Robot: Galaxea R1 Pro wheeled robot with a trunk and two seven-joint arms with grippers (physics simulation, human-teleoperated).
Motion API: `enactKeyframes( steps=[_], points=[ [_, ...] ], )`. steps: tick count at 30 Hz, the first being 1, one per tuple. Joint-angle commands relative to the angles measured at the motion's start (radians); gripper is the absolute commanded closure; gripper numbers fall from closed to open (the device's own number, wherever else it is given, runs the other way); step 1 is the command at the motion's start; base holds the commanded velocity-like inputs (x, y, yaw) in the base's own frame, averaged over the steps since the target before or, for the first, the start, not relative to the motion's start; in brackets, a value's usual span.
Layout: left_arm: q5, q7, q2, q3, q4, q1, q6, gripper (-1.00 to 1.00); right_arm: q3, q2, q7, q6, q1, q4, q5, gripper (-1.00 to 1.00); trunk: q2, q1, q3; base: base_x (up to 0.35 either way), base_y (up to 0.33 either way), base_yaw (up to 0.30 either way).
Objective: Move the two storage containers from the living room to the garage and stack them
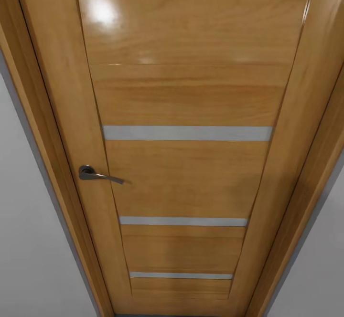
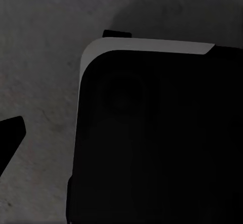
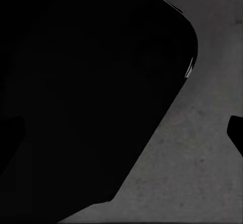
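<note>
The two storage containers are out of view. A closed wooden door (image 1: pixel 186 92) with grey horizontal strips stands right in front of me in the head view. Its metal lever handle (image 1: pixel 98 175) sits on the door's left side. In the left wrist view my left gripper (image 2: pixel 121 133) hangs open over dark grey speckled floor (image 2: pixel 40 57), with one black fingertip (image 2: pixel 11 133) at the frame's edge and nothing held. My right gripper (image 3: pixel 121 133) is open too, one fingertip (image 3: pixel 236 132) showing over the floor (image 3: pixel 202 173).
The door frame (image 1: pixel 48 131) and pale grey walls (image 1: pixel 28 240) flank the door on both sides. My own black base (image 2: pixel 157 143) takes up much of each wrist view (image 3: pixel 86 92), close under both grippers.
</note>
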Motion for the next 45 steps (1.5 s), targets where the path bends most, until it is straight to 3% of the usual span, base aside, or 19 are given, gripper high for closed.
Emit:
enactKeyframes(
  steps=[1, 24, 25, 27, 31, 38, 45],
  points=[
    [0.008, -0.001, 0.000, 0.000, 0.001, 0.000, -0.003, -1.00, 0.004, 0.000, 0.000, -0.003, 0.000, 0.001, -0.004, -1.00, 0.000, 0.000, -0.001, 0.000, 0.000, 0.000],
    [0.008, -0.002, 0.000, 0.000, 0.001, 0.000, -0.003, -1.00, 0.004, -0.006, -0.011, -0.002, 0.000, -0.033, 0.000, -1.00, 0.000, 0.000, -0.001, 0.000, 0.000, 0.000],
    [0.008, -0.003, 0.000, 0.000, 0.001, 0.000, -0.003, -1.00, 0.004, -0.034, -0.010, 0.030, -0.003, -0.150, 0.000, -1.00, 0.000, 0.000, -0.001, 0.000, 0.000, 0.000],
    [0.008, -0.003, 0.000, 0.000, 0.001, 0.000, -0.003, -1.00, 0.003, -0.073, -0.006, 0.080, -0.012, -0.224, -0.001, -1.00, 0.000, 0.000, -0.001, 0.000, 0.000, 0.000],
    [0.008, -0.003, 0.000, -0.001, 0.001, 0.000, -0.003, -1.00, 0.002, -0.107, -0.003, 0.135, -0.034, -0.328, -0.002, -1.00, 0.000, 0.000, -0.001, 0.000, 0.000, 0.000],
    [0.008, -0.003, 0.000, -0.002, 0.001, -0.001, -0.003, -1.00, 0.000, -0.117, 0.000, 0.203, -0.123, -0.381, -0.012, -1.00, 0.000, 0.000, -0.001, 0.000, 0.000, 0.000],
    [0.008, -0.003, 0.000, -0.003, 0.001, -0.001, -0.003, -1.00, -0.001, -0.118, 0.001, 0.216, -0.195, -0.384, -0.030, -1.00, 0.000, 0.000, -0.001, 0.000, 0.000, 0.000]
  ],
)
